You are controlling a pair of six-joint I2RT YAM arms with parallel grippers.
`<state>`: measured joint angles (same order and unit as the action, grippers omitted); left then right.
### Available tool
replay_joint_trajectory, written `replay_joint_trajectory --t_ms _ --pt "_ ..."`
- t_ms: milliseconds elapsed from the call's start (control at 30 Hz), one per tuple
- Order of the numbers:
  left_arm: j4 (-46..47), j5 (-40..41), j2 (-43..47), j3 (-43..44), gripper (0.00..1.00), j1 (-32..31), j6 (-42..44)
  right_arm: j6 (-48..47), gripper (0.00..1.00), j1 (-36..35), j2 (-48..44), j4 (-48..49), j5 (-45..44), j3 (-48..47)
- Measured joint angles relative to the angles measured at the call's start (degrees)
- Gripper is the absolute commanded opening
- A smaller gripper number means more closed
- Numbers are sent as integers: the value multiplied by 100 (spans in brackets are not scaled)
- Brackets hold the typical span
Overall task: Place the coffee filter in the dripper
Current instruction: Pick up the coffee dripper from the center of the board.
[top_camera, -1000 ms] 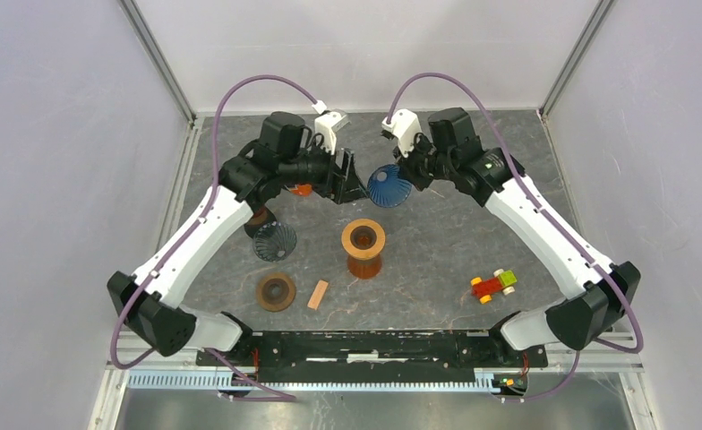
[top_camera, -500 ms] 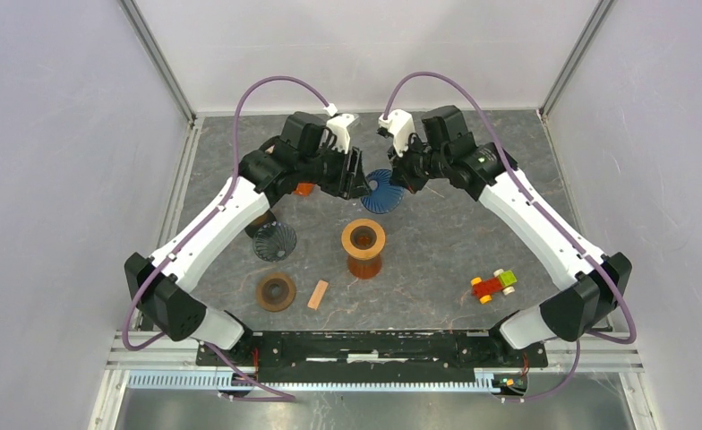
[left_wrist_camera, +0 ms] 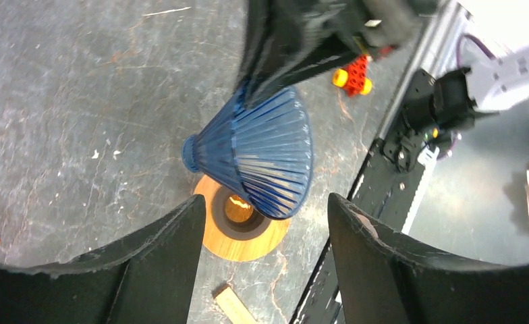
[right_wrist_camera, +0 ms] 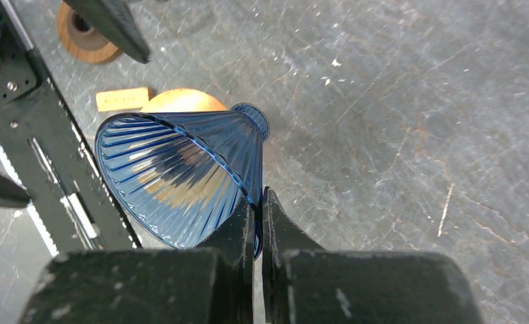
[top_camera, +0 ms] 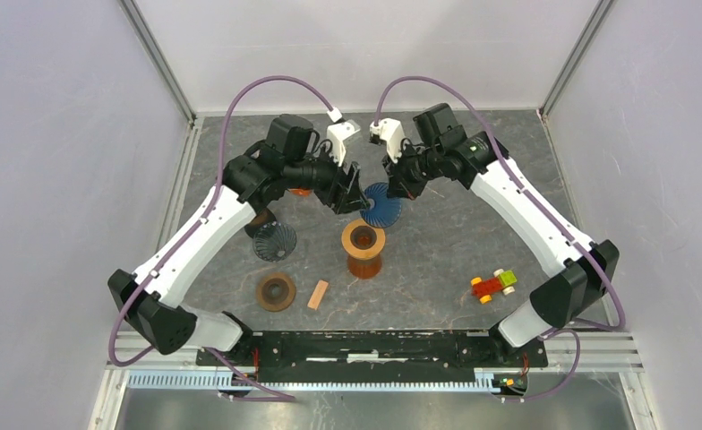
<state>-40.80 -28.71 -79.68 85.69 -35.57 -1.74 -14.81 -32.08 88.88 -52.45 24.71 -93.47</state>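
Top external, nearest first: wooden dripper (top_camera: 363,248) standing empty, then blue fluted coffee filter (top_camera: 381,204) in the air just beyond it, tilted sideways. Pinched at its rim by the fully closed right gripper (right_wrist_camera: 258,202); left gripper (left_wrist_camera: 265,201) spread wide around it, gripping nothing. Off the table, not yet seated; righting, lowering and release left.

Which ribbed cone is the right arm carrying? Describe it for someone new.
Find the middle of the grey table, just behind the orange wooden spool-shaped stand. There the right gripper pinches the rim of a translucent blue ribbed cone, tilted in the air. Unlike the darker ribbed cone standing on the table to the left, it is bright blue and lifted.
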Motion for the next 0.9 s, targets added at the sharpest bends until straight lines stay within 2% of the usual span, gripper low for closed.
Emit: replay_joint_trajectory --t_ms 167,333,433,567,900 --pt "-264 -457 192 -101 77 -2 861 -181 0 -7 212 -354 188 -24" --pt "-374 -367 282 -382 77 -2 1290 -308 0 -129 348 -555 219 -70" --pt "-361 -293 282 -535 73 0 1213 -330 0 -308 393 -575 223 -92" --pt "-201 -361 299 -640 62 -4 833 -247 0 -422 446 -586 219 -146" --pt "247 -133 313 -927 49 -20 98 -103 0 -417 649 -555 190 -219"
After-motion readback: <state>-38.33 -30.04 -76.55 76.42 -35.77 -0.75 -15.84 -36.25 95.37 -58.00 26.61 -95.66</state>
